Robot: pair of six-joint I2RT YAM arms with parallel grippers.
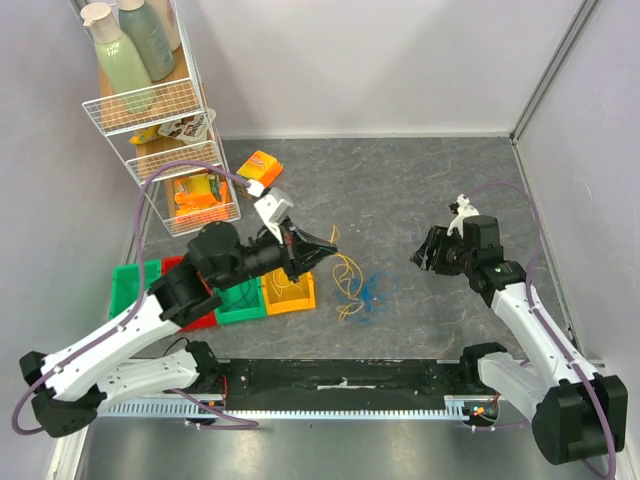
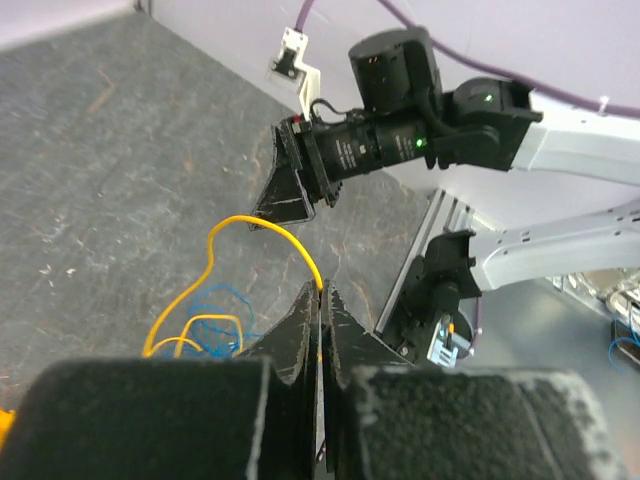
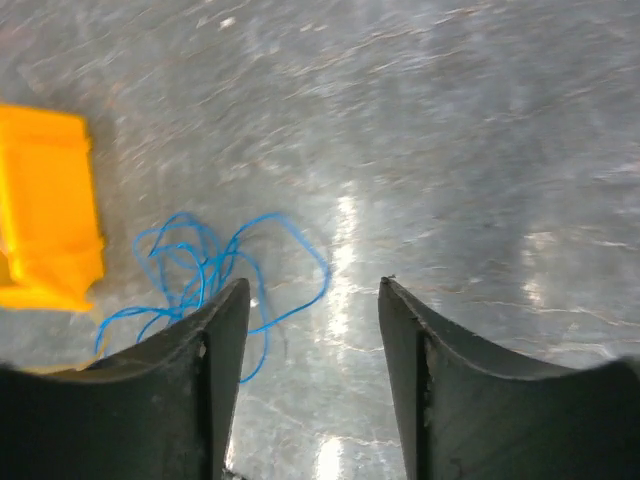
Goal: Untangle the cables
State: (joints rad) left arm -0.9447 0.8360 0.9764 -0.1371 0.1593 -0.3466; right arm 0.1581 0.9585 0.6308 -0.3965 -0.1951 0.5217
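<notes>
Grey mottled table (image 1: pixel 400 190); yellow cable (image 2: pixel 250 218); blue cable (image 3: pixel 195 270); green bin (image 1: pixel 127 288); red bin (image 1: pixel 173 266); yellow bin (image 1: pixel 290 306).

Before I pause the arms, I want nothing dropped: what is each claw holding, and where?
The left claw is shut on the yellow cable, pinching a raised strand between its tips. The right claw is open and holds nothing.

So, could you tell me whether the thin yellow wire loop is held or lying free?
Held: the thin yellow wire loop runs into the shut left jaws.
</notes>
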